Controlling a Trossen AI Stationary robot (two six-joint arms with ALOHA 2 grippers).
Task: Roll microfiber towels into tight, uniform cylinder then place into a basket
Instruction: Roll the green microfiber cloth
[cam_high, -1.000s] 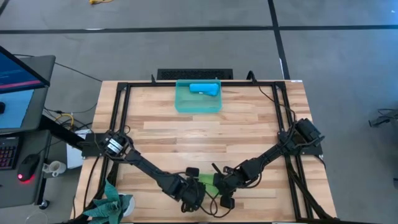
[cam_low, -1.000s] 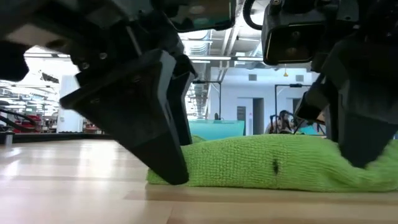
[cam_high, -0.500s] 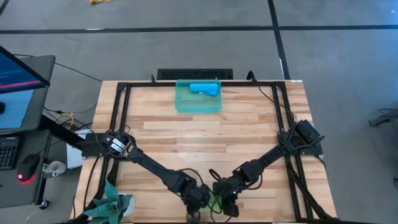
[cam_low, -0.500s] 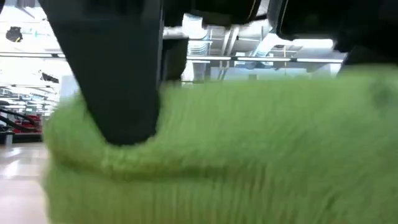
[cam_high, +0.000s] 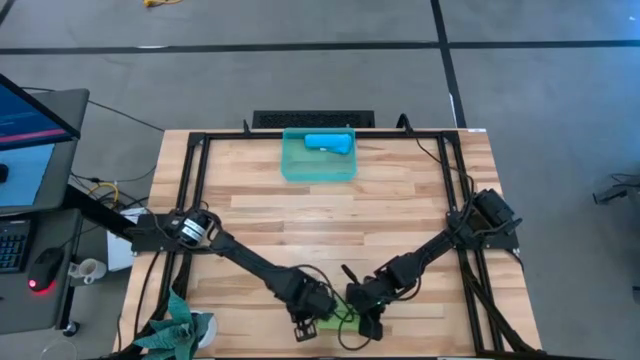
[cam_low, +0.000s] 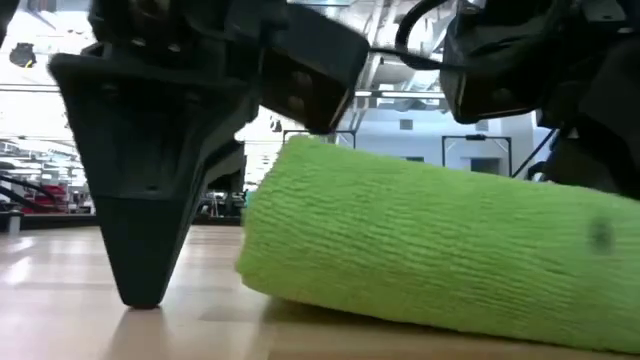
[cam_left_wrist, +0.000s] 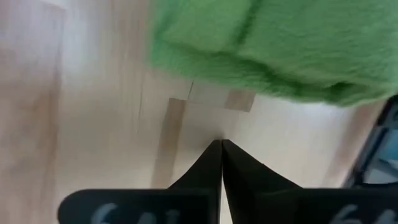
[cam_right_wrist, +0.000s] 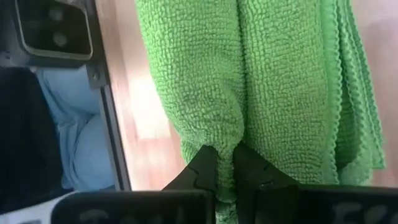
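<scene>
The lime green towel (cam_low: 430, 250), rolled into a thick cylinder, lies on the table close to its near edge (cam_high: 337, 318). My right gripper (cam_right_wrist: 226, 152) is shut on it from the table's right. My left gripper (cam_left_wrist: 221, 144) stands just left of the roll's left end, shut with nothing between its fingers, its tip down at the table (cam_low: 140, 295). The sky-blue towel (cam_high: 328, 143) lies rolled inside the teal basket (cam_high: 292, 168) at the table's far middle. My right gripper pinches a raised fold of the green towel's outer cloth (cam_right_wrist: 219, 134) between its two fingertips. The fingers slant down from the table's right side. The roll rests on the table with its layered hemmed edges (cam_right_wrist: 360, 93) showing at one end.
Black frame rails (cam_high: 190, 190) run along the table's left, right and far sides. Bare wood lies between the basket and the arms. A teal-green cloth (cam_high: 180, 325) hangs off the near left corner. A desk with a monitor (cam_high: 30, 110) stands to the left.
My left gripper has come off the roll's left end, moved a little toward the table's left edge and shut empty. The green roll has shifted toward the near edge and now sits larger and slanted in the low view, with my right gripper still on it.
</scene>
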